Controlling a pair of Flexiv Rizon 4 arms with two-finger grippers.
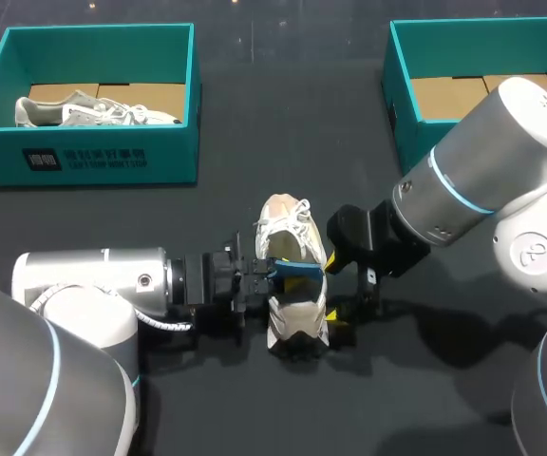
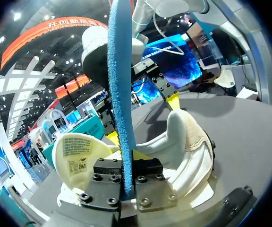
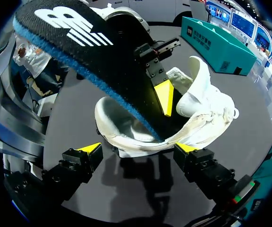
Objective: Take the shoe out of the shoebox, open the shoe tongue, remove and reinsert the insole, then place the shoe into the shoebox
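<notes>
From above, the white shoe (image 1: 288, 223) lies on the black table (image 1: 283, 123), out of its box, between the two arms. The left end effector (image 1: 266, 274) comes in from the side and is clamped on the blue-edged insole (image 1: 300, 270), which from up here is only a short blue strip across the shoe's opening.

The left wrist view shows that grip much better. The insole stands on edge, pinched between the two finger blocks, and rises tall ahead of them, with the shoe's heel cup just beyond.

The right wrist view gives the insole's other face: black, with a white logo, slanting down so its lower end dips into the shoe's mouth. One yellow fingertip (image 3: 164, 97) of the left arm presses against it there. The right end effector (image 3: 138, 149) has its yellow tips spread wide, both along the shoe's right side, one near its middle and one nearer the heel; I can't make out whether either touches it.

The overhead view shows both teal boxes: the left shoebox (image 1: 103, 157) holds a second shoe (image 1: 93, 111), and the right shoebox (image 1: 402, 114) shows a cardboard floor.
</notes>
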